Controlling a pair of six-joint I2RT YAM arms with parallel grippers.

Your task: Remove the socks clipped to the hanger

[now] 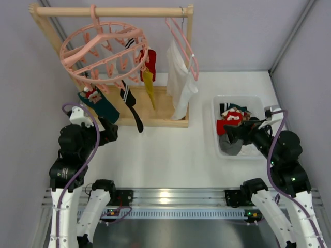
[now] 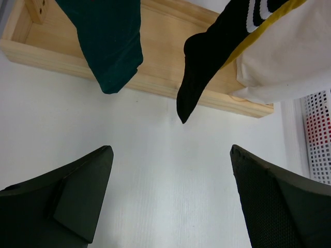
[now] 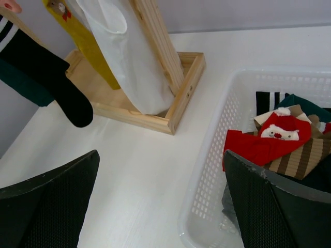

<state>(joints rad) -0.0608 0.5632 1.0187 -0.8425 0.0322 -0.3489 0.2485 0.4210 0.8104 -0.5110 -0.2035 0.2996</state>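
The round pink hanger (image 1: pixel 103 51) hangs from the wooden rack's top bar. Clipped to it are a dark teal sock (image 1: pixel 101 106), a black sock with white stripes (image 1: pixel 132 109), a mustard yellow sock (image 1: pixel 149 89) and a red sock (image 1: pixel 150 61). My left gripper (image 1: pixel 111 132) is open and empty, high over the table just in front of the teal sock (image 2: pixel 111 41) and the black sock (image 2: pixel 201 67). My right gripper (image 1: pixel 230 132) is open and empty, high above the white basket (image 3: pixel 217 155). The left gripper (image 2: pixel 170 150) and the right gripper (image 3: pixel 161 154) both show wide jaws.
The wooden rack's base frame (image 1: pixel 155 119) stands on the table behind the grippers. A white cloth (image 1: pixel 181 82) hangs on a thin pink clothes hanger at the rack's right. The white basket (image 1: pixel 215 129) holds several socks, among them a red one (image 3: pixel 269 142).
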